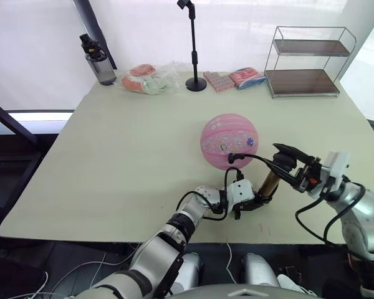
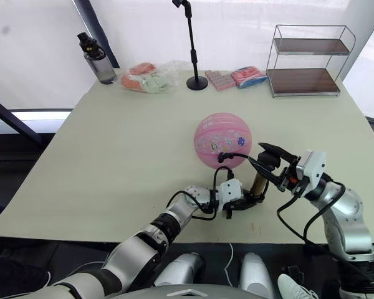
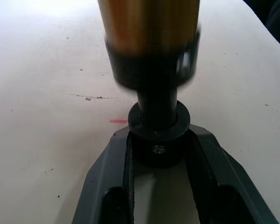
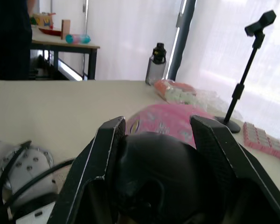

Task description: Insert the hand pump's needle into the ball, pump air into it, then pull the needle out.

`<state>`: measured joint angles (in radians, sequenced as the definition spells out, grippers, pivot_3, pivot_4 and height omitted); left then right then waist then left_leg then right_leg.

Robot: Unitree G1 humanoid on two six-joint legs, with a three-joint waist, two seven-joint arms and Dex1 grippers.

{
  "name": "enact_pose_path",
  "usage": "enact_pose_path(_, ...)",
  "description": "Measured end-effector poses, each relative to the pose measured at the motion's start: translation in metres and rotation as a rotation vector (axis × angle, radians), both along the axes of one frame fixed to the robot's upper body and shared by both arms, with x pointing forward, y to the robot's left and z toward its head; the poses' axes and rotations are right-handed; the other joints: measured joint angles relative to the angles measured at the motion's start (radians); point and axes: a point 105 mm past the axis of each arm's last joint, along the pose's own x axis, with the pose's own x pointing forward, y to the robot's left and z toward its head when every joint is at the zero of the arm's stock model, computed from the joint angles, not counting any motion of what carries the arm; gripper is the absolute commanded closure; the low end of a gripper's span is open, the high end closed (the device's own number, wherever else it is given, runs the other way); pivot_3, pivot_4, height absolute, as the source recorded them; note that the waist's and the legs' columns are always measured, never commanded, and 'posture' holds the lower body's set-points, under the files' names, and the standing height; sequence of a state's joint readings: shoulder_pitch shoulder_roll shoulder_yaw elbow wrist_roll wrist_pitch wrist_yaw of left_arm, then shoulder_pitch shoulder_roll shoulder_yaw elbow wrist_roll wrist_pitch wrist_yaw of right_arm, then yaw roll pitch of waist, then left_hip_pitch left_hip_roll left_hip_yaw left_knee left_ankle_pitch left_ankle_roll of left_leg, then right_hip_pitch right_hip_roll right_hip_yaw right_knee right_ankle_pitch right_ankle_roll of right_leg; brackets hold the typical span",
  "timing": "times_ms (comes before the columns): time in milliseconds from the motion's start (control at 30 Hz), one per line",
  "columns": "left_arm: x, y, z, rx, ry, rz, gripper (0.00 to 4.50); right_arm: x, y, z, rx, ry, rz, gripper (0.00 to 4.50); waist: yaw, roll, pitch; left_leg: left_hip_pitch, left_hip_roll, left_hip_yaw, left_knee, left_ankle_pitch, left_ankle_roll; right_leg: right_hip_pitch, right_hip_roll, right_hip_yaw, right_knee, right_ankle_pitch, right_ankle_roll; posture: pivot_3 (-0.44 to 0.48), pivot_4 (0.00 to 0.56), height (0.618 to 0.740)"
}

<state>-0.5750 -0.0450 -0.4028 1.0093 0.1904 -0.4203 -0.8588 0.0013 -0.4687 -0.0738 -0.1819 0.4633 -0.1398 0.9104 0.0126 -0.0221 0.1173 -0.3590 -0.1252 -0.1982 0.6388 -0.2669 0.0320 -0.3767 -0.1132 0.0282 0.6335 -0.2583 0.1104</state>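
Note:
The pink ball (image 1: 229, 140), round and full, rests on the table (image 1: 124, 162) right of centre. Just in front of it the hand pump (image 1: 269, 182) stands tilted, its bronze cylinder (image 3: 149, 28) rising from a black base. My left gripper (image 1: 250, 203) is shut on that black base (image 3: 158, 140). My right gripper (image 1: 287, 161) is shut on the black handle (image 4: 163, 177) at the pump's top. The thin black hose (image 1: 252, 157) arcs from the pump's base to the ball's lower front. The needle at its tip is too small to make out.
Along the far edge stand a dark water bottle (image 1: 98, 62), a plastic bag of items (image 1: 153, 78), a black stand (image 1: 194, 50), pink packets (image 1: 234, 79) and a wire shelf (image 1: 308, 62). The table's front edge lies close below my grippers.

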Motion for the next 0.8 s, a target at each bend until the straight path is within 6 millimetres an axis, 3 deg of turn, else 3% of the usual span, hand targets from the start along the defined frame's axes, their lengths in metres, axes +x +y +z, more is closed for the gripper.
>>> enact_pose_path(100,0.0,0.0,0.0,0.0,0.001,0.002,3.41,0.002,0.001,-0.013,0.002,0.014,-0.02,2.59,0.0,0.001,-0.001,0.0,0.001,0.0,0.0,0.0,0.0,0.0,0.001,0.0,0.0,0.0,0.0,0.0,0.15,0.736)
enact_pose_path(267,0.0,0.002,-0.001,0.003,0.004,0.008,3.41,0.001,0.005,-0.016,-0.016,-0.019,-0.022,2.59,0.0,-0.001,-0.003,0.001,0.003,0.0,0.0,0.0,0.0,0.0,0.003,0.001,0.0,0.0,0.0,0.0,0.15,0.736)
enact_pose_path(533,-0.001,0.0,0.002,-0.01,-0.009,0.0,3.41,-0.004,-0.001,0.002,-0.043,0.037,0.009,2.59,0.002,0.007,0.002,-0.002,0.003,0.0,-0.001,0.0,-0.001,-0.001,0.004,0.002,-0.001,0.0,-0.001,0.0,0.15,0.736)
enact_pose_path(800,-0.002,-0.002,0.005,-0.025,-0.023,-0.002,3.41,-0.006,-0.018,0.079,0.046,0.006,0.048,2.59,0.003,0.01,0.009,-0.005,0.003,0.001,-0.001,0.0,-0.001,-0.002,0.004,0.003,-0.005,0.002,-0.004,0.0,0.15,0.736)
